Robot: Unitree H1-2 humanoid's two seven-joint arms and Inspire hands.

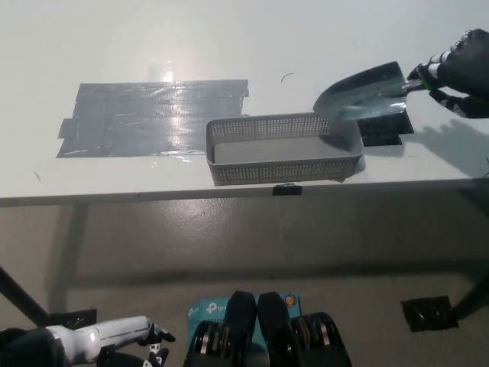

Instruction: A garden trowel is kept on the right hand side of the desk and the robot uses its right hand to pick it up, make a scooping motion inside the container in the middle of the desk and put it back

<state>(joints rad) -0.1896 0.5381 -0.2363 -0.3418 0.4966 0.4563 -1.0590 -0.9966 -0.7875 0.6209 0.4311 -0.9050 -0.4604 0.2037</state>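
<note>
A shiny metal garden trowel (361, 93) hangs tilted over the right end of the grey mesh container (284, 147), its tip pointing down-left at the container's right rim. My black right hand (456, 70) is shut on the trowel's handle at the picture's right edge. My white left hand (126, 336) rests low at the bottom left, below the table; it is open.
A large patch of grey tape (149, 116) lies on the white table (229, 46) left of the container. A black tape square (378, 126) sits under the trowel at the right. The table's front edge runs just below the container.
</note>
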